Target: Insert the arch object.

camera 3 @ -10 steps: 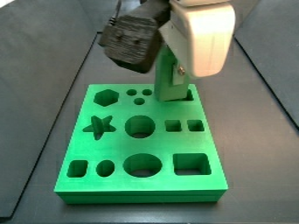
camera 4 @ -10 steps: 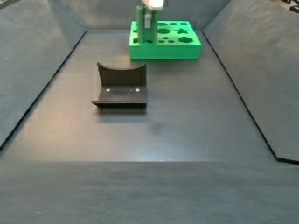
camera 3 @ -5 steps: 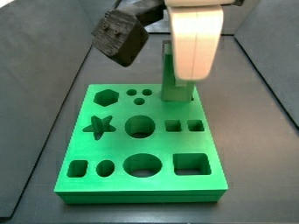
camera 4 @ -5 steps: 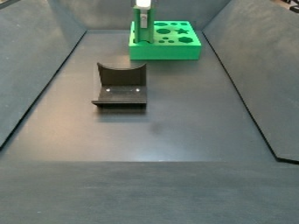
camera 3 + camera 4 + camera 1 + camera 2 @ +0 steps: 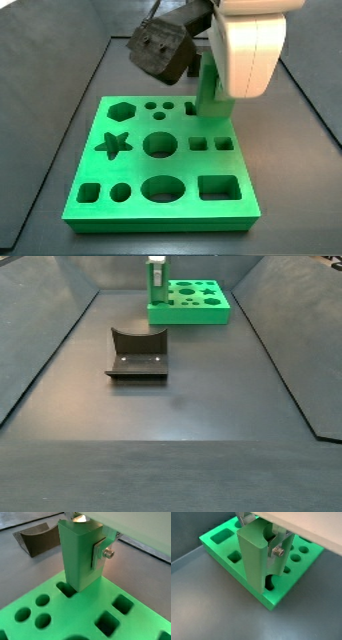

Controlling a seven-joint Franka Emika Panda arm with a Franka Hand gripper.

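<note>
Side view change: arch object [image 5: 209, 96] sits slightly further right and lower vs 0.5 s ago; the white arm body above it has shifted the same way.
Side view change 2: arch obj [image 5: 156, 278] has drifted left along the board's [image 5: 214, 314] near edge, now at its left-hand corner; fixture [image 5: 138, 356] unmoved on the dark floor [image 5: 174, 426].
Board: green block w/ shaped cut-outs [image 5: 134, 165]; in a side view hexagon, 3 small rounds, star, 2 big rounds, 2 small squares, 1 big square, oval and one more small hole, all showing dark.
Board contents: only the arch obj is at it. Its lower end meets the top face at a narrow slot [image 5: 65, 589] near the board's edge; can't tell if it has entered or just rests there.
Arch obj: tall green block, upright, same colour as board [image 5: 67, 617]; clearest in wrist views [image 5: 79, 554] [image 5: 254, 557]. Dark gap at its foot in a wrist view; notch or hole, unclear.
Gripper: above the board's far side [image 5: 259, 534], pointing down.
Gripper state: clamped on the arch obj's upper part, silver finger [image 5: 278, 549] flat on its side face; screw head shows on the finger [image 5: 100, 552] in both wrist views.
Fixture: brown-grey w/ curved top edge [image 5: 37, 539], on the floor well apart from the board, touching nothing else.
</note>
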